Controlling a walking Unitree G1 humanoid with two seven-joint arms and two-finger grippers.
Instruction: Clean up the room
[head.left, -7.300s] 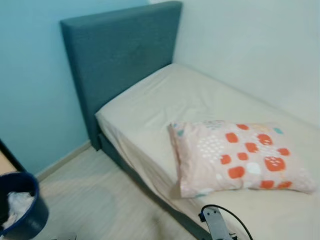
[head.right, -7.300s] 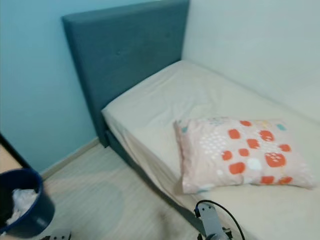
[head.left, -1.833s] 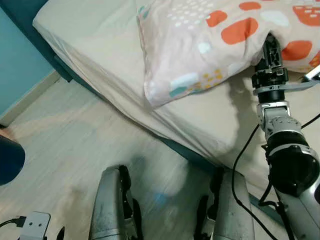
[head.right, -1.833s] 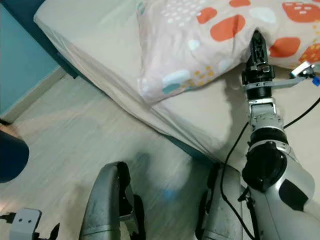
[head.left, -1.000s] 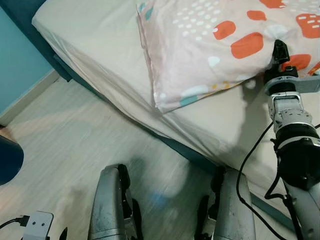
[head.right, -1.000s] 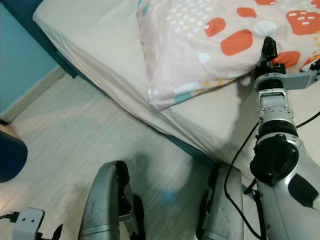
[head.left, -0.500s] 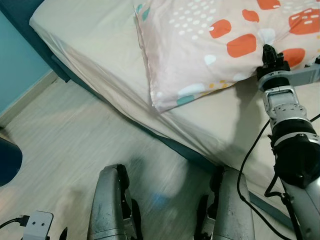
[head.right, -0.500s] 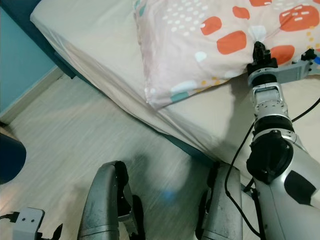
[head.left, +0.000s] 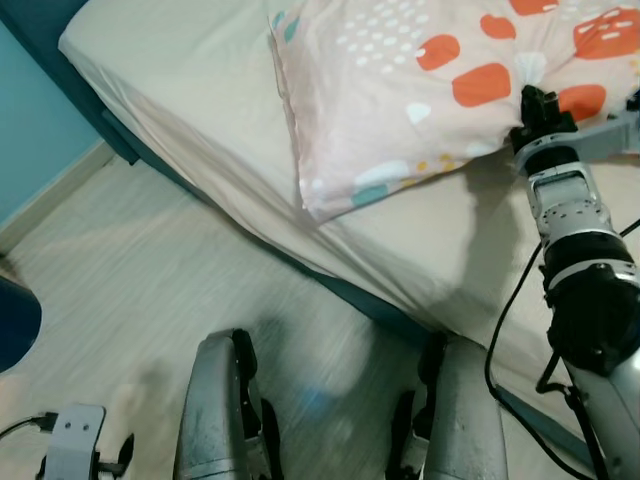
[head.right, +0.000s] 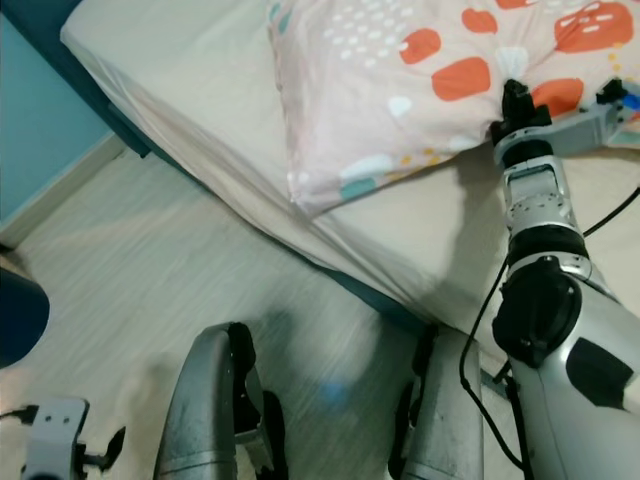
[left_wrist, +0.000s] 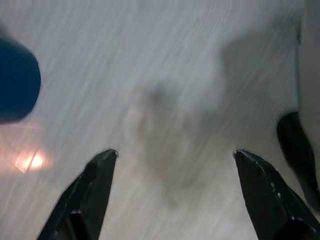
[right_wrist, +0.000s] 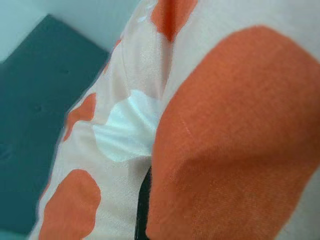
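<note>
A pink pillow (head.left: 400, 90) with orange and white patches lies on the bed (head.left: 180, 80), its near corner reaching toward the mattress edge. My right gripper (head.left: 535, 100) is at the pillow's near long edge, shut on a bunch of its fabric. In the right wrist view the pillow (right_wrist: 220, 140) is pressed close to the camera, and a dark sliver of a finger (right_wrist: 143, 200) shows in a fold. My left gripper (left_wrist: 172, 152) hangs open above the pale wooden floor, with nothing between its fingers.
The teal bed frame and headboard (head.left: 40, 15) stand against a light blue wall at the left. A dark blue bin (head.left: 15, 325) sits on the floor at the far left. My own legs (head.left: 220, 410) stand close to the bedside.
The camera has come up to the bed and tilted down. Over the last second my right gripper has pushed a little further away along the pillow's edge, and fabric bunches around it.
</note>
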